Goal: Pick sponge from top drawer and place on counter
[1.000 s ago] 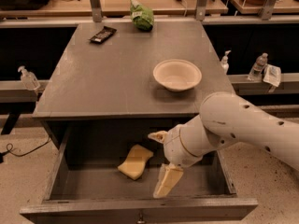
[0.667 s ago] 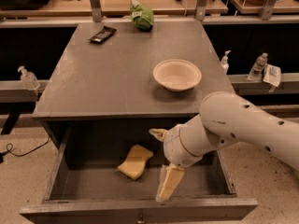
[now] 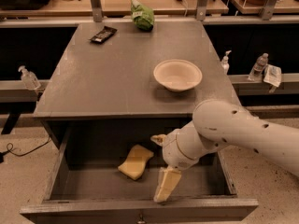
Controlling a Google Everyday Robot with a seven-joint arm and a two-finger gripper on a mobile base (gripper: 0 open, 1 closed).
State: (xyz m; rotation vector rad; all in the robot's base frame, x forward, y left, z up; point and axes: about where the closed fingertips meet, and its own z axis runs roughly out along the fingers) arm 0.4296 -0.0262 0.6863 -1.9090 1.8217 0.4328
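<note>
**Figure.** Top drawer (image 3: pixel 84 190) stands open below the front edge of the desk (image 3: pixel 107 78). The sponge (image 3: pixel 136 161) lies flat on the drawer floor, left of centre, unmoved over the last second. The end effector (image 3: pixel 161 171) has sunk slightly deeper into the drawer, just right of the sponge and not touching it. Its two fingers appear spread apart (one is partly hidden by the wrist) and hold nothing. Judgement: the approach is under way; grasp, lift and placement remain. The desk is matte dark grey, bearing a cream bowl (image 3: pixel 177 74) near its right edge, a green bag (image 3: pixel 142 17) at the far edge and a dark packet (image 3: pixel 103 34) toward the far-left corner. Wooden benches (image 3: pixel 70 3) stand behind.
</note>
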